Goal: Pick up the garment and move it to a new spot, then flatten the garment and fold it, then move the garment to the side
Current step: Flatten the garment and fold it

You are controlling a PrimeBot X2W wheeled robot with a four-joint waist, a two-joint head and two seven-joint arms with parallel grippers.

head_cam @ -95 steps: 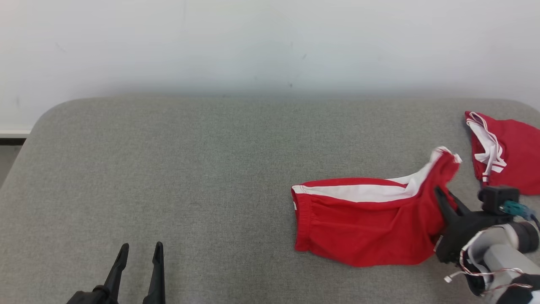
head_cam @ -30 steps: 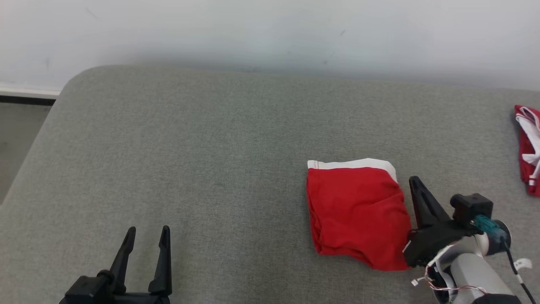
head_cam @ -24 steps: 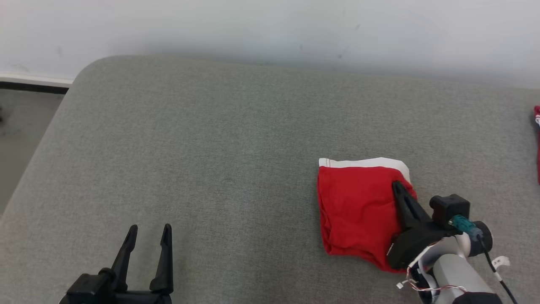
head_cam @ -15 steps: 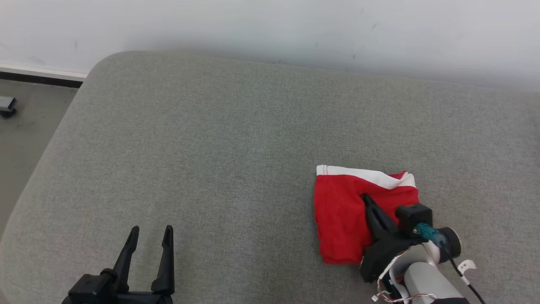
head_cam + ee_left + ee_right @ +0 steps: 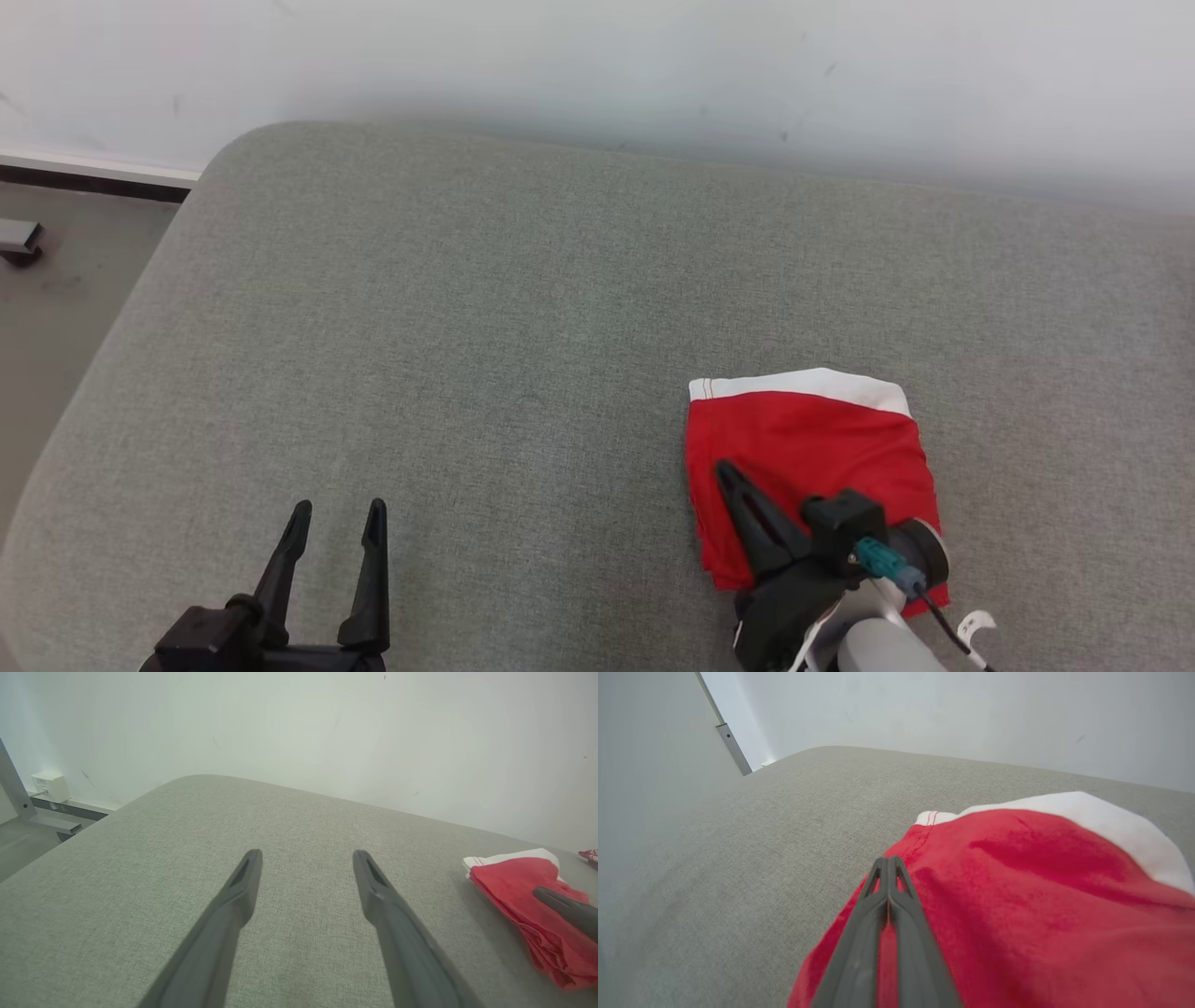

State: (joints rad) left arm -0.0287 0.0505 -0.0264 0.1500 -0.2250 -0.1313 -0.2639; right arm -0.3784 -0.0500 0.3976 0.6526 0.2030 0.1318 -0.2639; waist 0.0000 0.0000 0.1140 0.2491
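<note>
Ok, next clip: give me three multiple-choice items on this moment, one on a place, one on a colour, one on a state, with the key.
1. In the head view, where does the folded garment lie on the grey surface?
A. in the far left corner
B. right of middle, toward the near edge
C. hanging off the back edge

2. What colour is the band along its far edge?
A. white
B. blue
C. black

3. How do the fingers of the right gripper stand?
A. spread wide apart
B. clamped on a raised corner
C. pressed together over the garment

Key: 1 B, it sits low and right of centre. 2 A, a white strip tops the red cloth. 3 C, the right wrist view shows both fingers touching.
</note>
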